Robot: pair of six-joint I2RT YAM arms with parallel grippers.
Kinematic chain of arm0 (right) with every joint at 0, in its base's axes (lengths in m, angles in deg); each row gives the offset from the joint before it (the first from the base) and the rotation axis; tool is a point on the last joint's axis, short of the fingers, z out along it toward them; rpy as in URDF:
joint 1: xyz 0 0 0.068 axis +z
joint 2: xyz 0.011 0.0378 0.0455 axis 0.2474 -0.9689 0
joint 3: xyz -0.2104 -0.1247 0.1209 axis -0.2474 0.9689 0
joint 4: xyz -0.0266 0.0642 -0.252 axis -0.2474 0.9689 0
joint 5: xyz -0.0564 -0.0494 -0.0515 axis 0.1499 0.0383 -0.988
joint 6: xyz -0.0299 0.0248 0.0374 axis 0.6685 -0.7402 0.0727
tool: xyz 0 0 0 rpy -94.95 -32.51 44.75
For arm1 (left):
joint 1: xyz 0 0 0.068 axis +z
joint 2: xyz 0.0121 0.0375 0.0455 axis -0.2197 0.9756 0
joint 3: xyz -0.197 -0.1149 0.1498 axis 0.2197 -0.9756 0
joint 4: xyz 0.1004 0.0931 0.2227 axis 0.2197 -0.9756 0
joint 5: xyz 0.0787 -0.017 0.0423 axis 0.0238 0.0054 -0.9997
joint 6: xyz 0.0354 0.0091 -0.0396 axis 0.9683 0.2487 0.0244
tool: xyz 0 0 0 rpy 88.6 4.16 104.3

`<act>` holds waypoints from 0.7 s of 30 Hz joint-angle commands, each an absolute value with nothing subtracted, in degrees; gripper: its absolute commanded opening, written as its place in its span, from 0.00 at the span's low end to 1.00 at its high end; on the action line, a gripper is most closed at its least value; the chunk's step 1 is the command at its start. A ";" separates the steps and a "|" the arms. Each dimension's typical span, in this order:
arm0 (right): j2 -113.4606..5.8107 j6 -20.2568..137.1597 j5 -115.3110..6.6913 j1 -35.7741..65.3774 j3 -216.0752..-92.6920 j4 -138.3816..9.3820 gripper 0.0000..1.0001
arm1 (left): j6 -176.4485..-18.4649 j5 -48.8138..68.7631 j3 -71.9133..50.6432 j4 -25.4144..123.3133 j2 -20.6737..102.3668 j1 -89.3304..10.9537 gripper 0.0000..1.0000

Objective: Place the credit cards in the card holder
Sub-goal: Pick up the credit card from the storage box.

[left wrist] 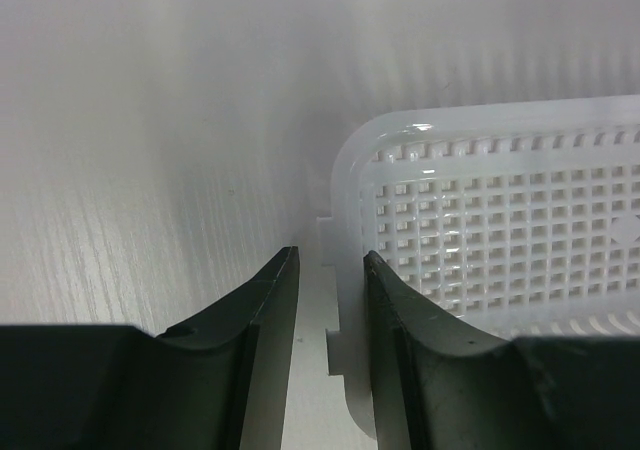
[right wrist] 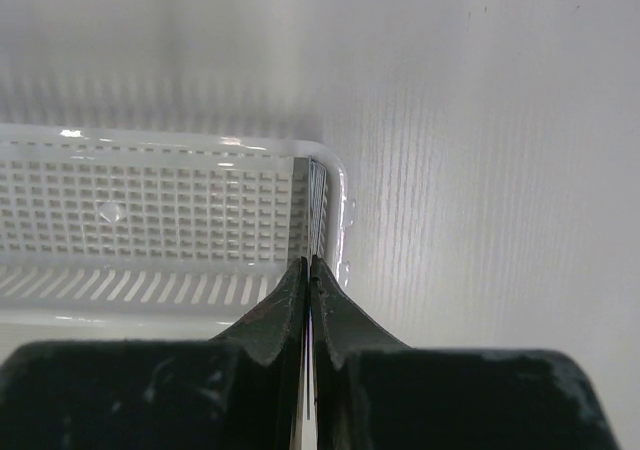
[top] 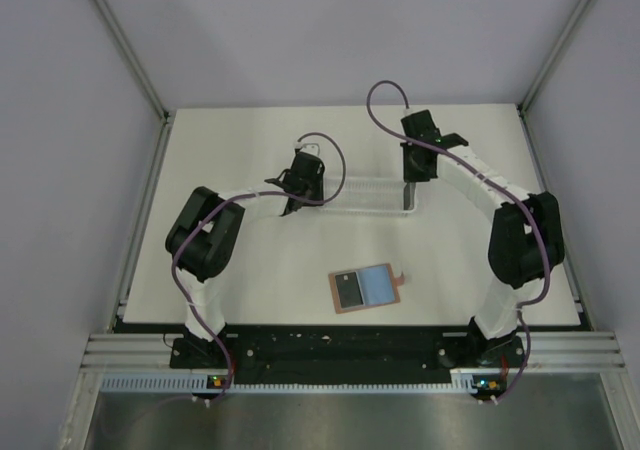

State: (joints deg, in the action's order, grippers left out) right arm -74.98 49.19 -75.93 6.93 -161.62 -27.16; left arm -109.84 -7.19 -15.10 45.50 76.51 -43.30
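Observation:
The card holder [top: 365, 290] lies open and flat on the table near the front, showing a dark panel on the left and a pale blue one on the right. My right gripper [right wrist: 309, 260] is shut on a thin credit card [right wrist: 317, 210] seen edge-on, standing upright at the right end of the white tray [right wrist: 150, 210]. In the top view this gripper [top: 413, 170] points down at that end. My left gripper [left wrist: 330, 255] is open, its jaws straddling the tray's left end rim [left wrist: 345, 200]; it also shows in the top view [top: 300, 182]. The second card is hidden.
The white slatted tray [top: 365, 195] lies across the middle of the table between the two grippers. The table [top: 250, 270] is white, with grey walls on three sides. Both arms reach over the table's middle toward the tray.

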 commanded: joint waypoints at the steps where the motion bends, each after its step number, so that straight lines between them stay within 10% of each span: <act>1: -70.66 49.27 -74.26 7.30 -162.95 -27.30 0.00 | -109.34 -8.39 -15.39 46.32 74.16 -42.84 0.38; 21: -57.92 49.89 -66.44 7.29 -152.49 -37.76 0.00 | -109.69 -7.78 -16.53 46.41 69.77 -42.84 0.56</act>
State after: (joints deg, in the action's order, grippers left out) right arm -63.53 50.24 -69.90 6.93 -152.99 -32.15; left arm -109.78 -7.35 -15.89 45.20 74.98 -43.15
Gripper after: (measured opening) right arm 0.006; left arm 0.528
